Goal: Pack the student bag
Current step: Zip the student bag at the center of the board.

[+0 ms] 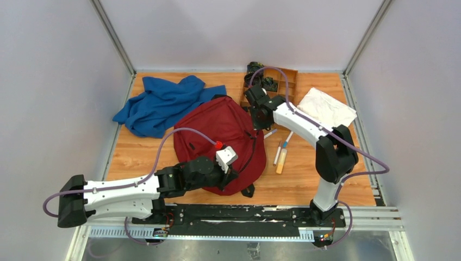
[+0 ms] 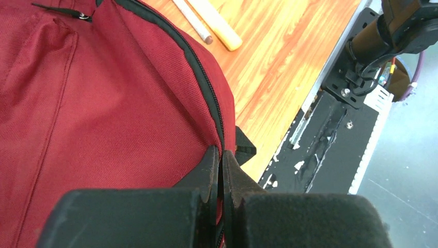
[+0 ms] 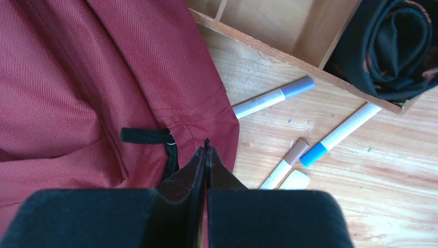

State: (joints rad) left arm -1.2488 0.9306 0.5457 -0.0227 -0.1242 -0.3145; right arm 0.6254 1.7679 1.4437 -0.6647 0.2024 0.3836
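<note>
A large dark red soft fabric backpack, the student bag (image 1: 223, 133), is lying flat at the middle of the orange wood-grain bench (image 1: 141, 157). Its length is running from about 11 o'clock, far, to 5 o'clock, near the arm bases.

Both arms are reaching it along its right-hand edge. The left tool (image 1: 232, 175) is sitting at the bag's 5 o'clock corner. In the left wrist view, the left tool (image 2: 219, 155) is showing its fingers pressed together on the seam where the black zipper (image 2: 201, 77) is ending. The right tool (image 1: 259, 119) is sitting at the bag's 2 o'clock edge. In the right wrist view, the right tool (image 3: 206, 147) is also showing its fingers together, seemingly nipping the red fabric just beside a black pull tab (image 3: 144, 135).

The zipper line is running along the bag's right side between the two pinch points, roughly from 2 to 5 o'clock. Any opening move is likely depending on pulling along that line.

Slim white markers with coloured caps (image 1: 281, 152) are lying at 3 o'clock of the bag, nearer the right arm. A crumpled blue cloth (image 1: 157, 106) is lying at 10 o'clock, touching the bag, and a compartmented wooden tray (image 1: 288, 81) is at 1 o'clock.
</note>
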